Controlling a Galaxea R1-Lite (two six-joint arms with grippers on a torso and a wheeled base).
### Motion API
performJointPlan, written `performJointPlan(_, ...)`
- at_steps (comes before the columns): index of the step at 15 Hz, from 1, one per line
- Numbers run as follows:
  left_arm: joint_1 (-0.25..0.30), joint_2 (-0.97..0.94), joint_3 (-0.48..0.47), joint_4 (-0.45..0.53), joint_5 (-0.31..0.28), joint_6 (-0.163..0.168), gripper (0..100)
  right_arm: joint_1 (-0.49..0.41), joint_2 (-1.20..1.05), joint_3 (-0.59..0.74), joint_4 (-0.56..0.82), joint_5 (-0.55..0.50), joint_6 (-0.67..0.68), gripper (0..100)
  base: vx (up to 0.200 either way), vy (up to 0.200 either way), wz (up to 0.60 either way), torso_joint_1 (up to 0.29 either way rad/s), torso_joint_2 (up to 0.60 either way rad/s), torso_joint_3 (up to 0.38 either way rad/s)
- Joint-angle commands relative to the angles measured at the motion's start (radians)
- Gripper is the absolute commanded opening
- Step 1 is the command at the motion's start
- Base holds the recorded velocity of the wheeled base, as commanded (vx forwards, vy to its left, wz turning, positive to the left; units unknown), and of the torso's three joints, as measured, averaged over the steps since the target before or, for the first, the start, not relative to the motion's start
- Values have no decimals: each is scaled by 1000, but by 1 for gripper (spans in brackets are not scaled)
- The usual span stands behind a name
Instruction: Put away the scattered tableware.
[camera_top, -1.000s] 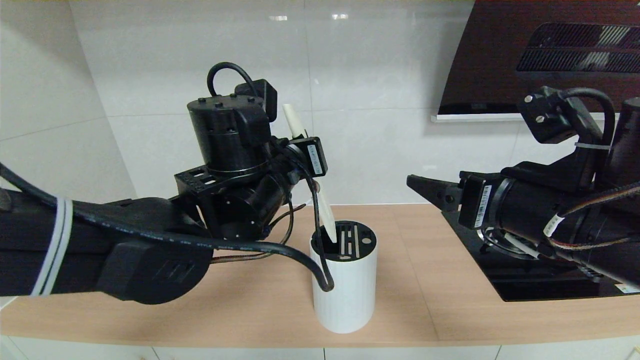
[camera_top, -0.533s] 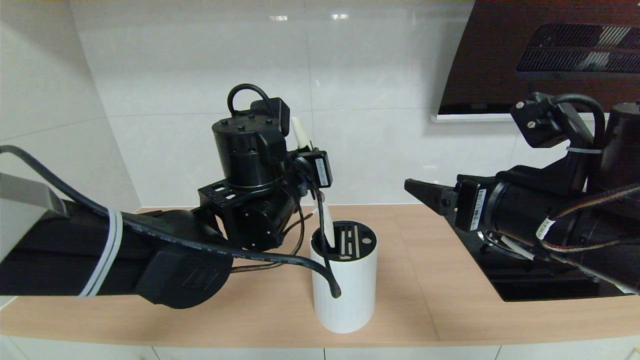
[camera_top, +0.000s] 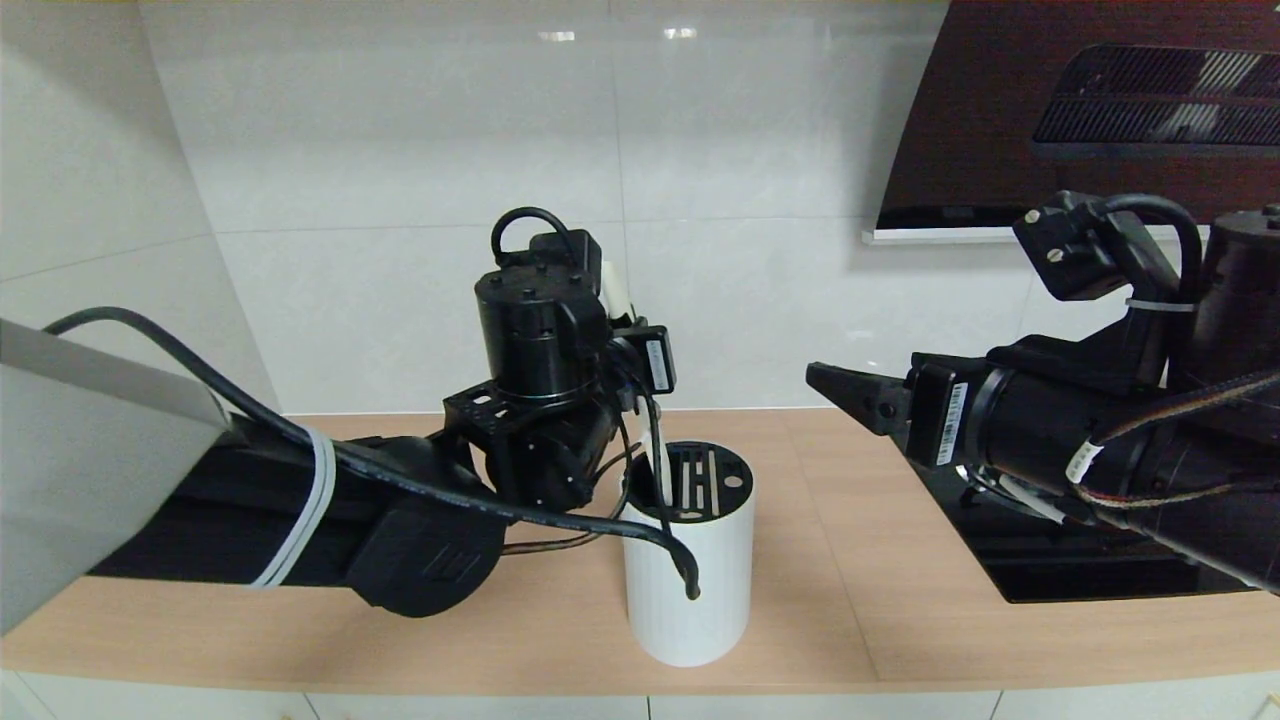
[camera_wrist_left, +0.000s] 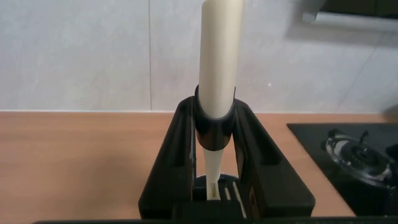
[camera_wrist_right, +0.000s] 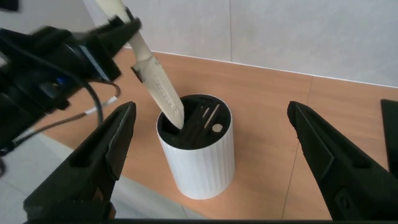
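Observation:
A cream-handled knife (camera_top: 612, 284) with a pale blade is in my left gripper (camera_top: 630, 340), which is shut on its handle (camera_wrist_left: 219, 56). The blade (camera_wrist_right: 160, 86) slants down into the opening at the left of the black slotted top of a white cylindrical holder (camera_top: 690, 570), which stands on the wooden counter (camera_top: 820, 600). Its tip is hidden inside the holder (camera_wrist_right: 199, 162). My right gripper (camera_top: 835, 387) hangs open in the air to the right of the holder and above it, with nothing between its fingers (camera_wrist_right: 112, 149).
A black cooktop (camera_top: 1050, 560) lies on the counter at the right, with a burner (camera_wrist_left: 360, 162) on it. A dark range hood (camera_top: 1100, 110) hangs above it. White tiled wall stands behind. Bare counter lies left and right of the holder.
My left arm has come down and to the right, and the knife has gone deeper into the holder. The right gripper has barely moved.

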Motion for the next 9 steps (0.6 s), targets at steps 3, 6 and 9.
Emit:
performJointPlan(3,-26,63,10,-1,3,-5,0,1,3,0,0,0,0,100,0,0,0,0,0,0)
performJointPlan(6,-41,111,17,0,15,-8,0,1,3,1,0,0,0,100,0,0,0,0,0,0)
performJointPlan(9,-41,148,23,3,32,-8,0,1,5,3,0,0,0,100,0,0,0,0,0,0)
